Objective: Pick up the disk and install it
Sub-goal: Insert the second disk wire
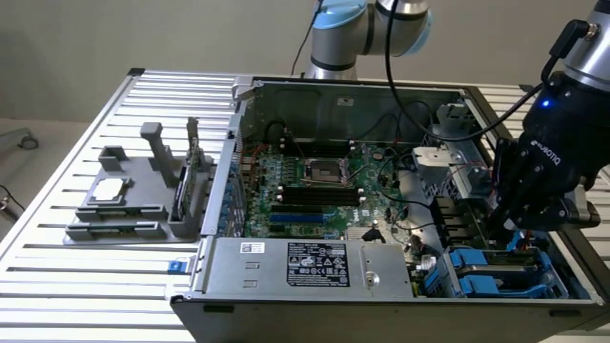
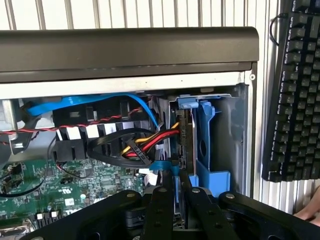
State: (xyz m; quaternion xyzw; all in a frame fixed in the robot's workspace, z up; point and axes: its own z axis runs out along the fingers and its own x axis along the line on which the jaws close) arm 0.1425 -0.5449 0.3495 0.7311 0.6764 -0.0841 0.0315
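An open desktop computer case (image 1: 286, 100) lies on a slatted metal table (image 1: 57, 286), and a single robot arm reaches into the corner nearest the exterior view's right. The claw (image 2: 181, 192) has its two black fingers (image 2: 161, 200) drawn close together on the end of the blue cable, by the disk (image 2: 181, 145), a silver-grey hard drive standing on edge. The disk sits directly below the claw, lowered into the blue plastic drive bay (image 2: 212, 150) in the case's corner. In the exterior view the claw (image 1: 519, 227) hangs just above that blue bay (image 1: 501, 271).

Judging from this, the pick-up is done and the installation is well along: the disk appears mostly seated in the bay, but the claw is clenched on the blue cable, so plugging that in is left, and full seating cannot be confirmed.

Counted: one arm, one claw, one disk, one computer case, one green motherboard (image 1: 315, 193), one large silver power supply box (image 1: 315, 264), one grey parts holder (image 1: 133, 207) well away from the claw on the table, and one black keyboard (image 2: 295, 90) beside the case.
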